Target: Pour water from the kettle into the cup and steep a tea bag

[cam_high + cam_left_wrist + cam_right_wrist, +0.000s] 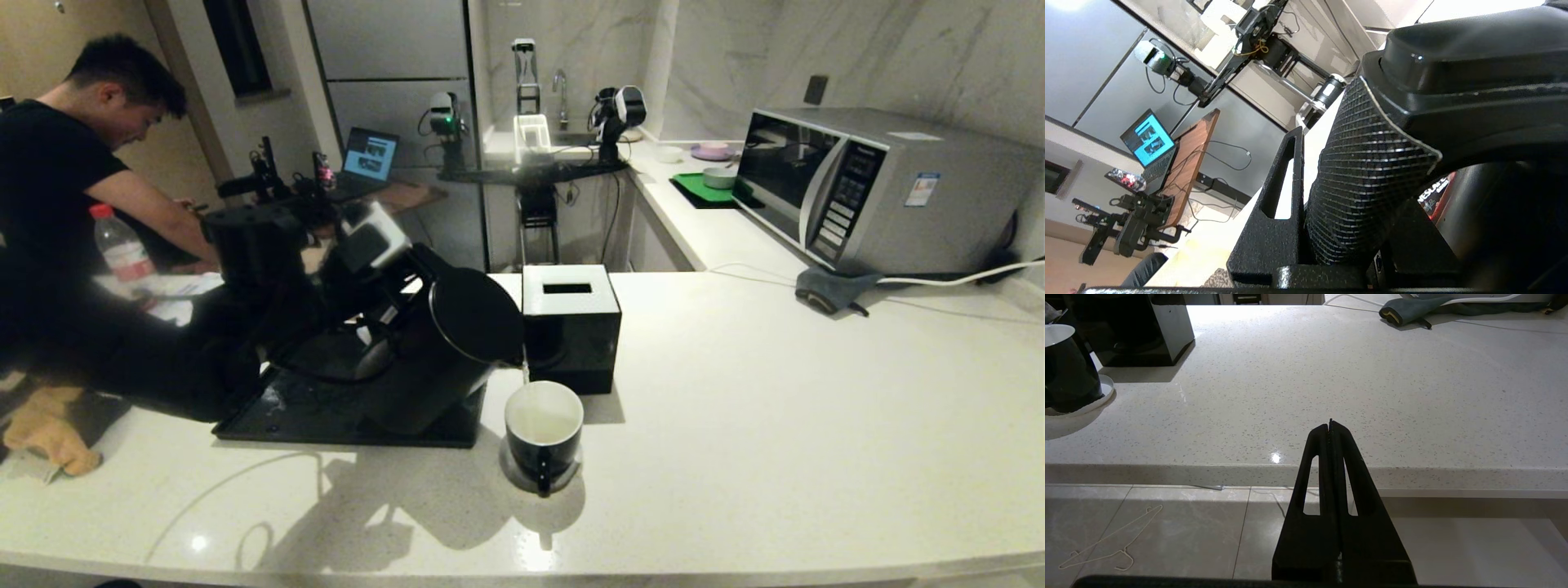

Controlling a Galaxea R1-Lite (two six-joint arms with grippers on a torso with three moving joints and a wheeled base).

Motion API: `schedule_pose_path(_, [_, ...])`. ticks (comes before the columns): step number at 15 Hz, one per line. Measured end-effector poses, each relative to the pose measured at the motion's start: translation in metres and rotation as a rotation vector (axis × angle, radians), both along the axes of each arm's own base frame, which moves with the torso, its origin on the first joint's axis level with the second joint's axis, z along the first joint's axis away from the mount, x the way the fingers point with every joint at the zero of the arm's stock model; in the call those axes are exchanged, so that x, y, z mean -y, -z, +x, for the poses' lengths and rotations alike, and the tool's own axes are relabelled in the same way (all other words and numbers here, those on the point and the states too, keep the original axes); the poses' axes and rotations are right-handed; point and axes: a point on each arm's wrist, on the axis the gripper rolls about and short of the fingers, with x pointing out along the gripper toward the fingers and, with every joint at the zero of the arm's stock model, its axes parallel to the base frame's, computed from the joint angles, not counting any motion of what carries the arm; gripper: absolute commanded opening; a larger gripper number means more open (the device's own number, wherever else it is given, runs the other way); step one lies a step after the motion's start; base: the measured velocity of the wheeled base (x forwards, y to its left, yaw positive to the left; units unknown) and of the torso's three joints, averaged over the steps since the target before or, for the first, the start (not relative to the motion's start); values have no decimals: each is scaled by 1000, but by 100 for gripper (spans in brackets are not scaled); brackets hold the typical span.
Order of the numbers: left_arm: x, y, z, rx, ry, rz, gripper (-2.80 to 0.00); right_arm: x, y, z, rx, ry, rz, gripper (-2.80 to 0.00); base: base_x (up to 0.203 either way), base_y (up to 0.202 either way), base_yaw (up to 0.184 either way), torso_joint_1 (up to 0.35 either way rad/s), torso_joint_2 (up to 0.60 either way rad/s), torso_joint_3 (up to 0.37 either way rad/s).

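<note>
black kettle (445,351) tilted, spout over cup (544,433)

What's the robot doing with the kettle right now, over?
Left end effector shut on kettle handle, kettle tipped toward cup. Right end effector shut, empty, parked off the counter edge. Tissue box close behind the cup; no tea bag seen.

kitchen | microwave (878,192), faucet (560,88), stone countertop (775,392)

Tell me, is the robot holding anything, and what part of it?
Yes. The left end effector grips the kettle by its handle, tilted toward the cup. The right end effector is shut and holds nothing.
</note>
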Motion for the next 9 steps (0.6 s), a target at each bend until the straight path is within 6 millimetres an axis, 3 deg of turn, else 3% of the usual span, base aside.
schedule_pose_path(9, [4,-1,2,7,9,-2,-280,0,0,0,0,0,0,-280,0,0,0,0,0,0])
